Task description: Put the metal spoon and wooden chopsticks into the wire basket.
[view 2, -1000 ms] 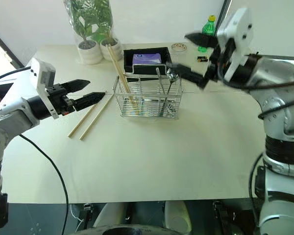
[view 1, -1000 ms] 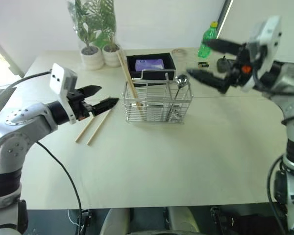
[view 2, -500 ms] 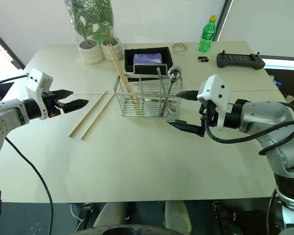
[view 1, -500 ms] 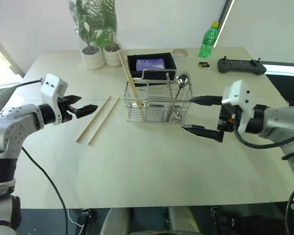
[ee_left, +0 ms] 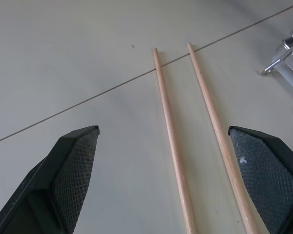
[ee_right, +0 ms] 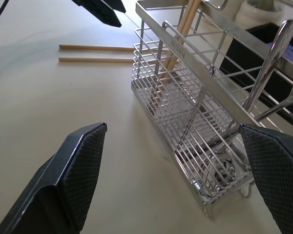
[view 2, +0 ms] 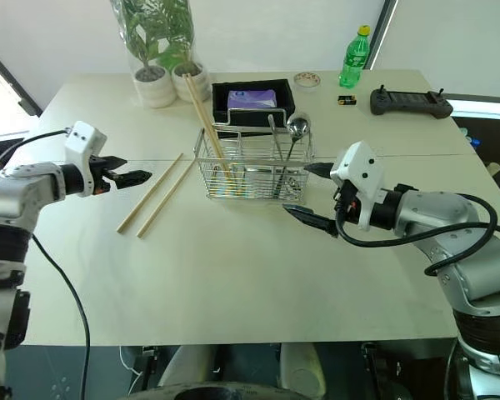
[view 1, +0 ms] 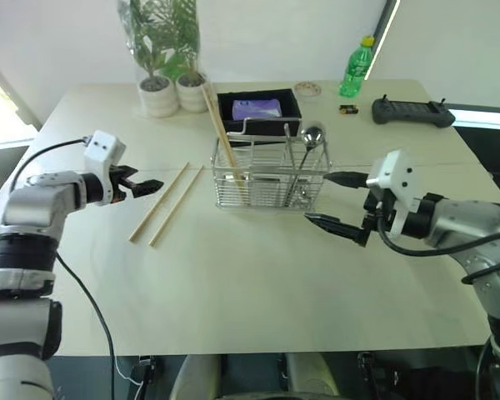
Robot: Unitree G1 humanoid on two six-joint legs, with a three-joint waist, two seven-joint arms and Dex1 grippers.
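A pale table [view 1: 258, 283] fills the scene. Nearest, the right gripper [view 1: 337, 202] hangs low over the tabletop just right of the basket [view 1: 269, 175], its two black fingers spread wide and empty, pointing toward the basket's near right corner without touching it. On the left, the left gripper [view 1: 148, 186] hovers beside two chopsticks [view 1: 167, 204] that lie flat on the table, side by side and nearly parallel, slanting away toward the basket; its fingers stand apart and hold nothing, and in the left wrist view the sticks [ee_left: 195, 136] run between the open pads [ee_left: 75, 161].

At mid-table the basket stands upright. Another pair of chopsticks [view 1: 220, 133] leans in its left compartment, tips sticking well above the rim. The spoon [view 1: 307, 142] stands in the right part, bowl up; a second thin metal utensil seems to stand beside it, though it is hard to make out.

Behind the basket sits a black tray [view 1: 257, 109] with a purple item. Farther back stand two potted plants [view 1: 162, 58], a green bottle [view 1: 355, 67] and a dark controller [view 1: 412, 111].
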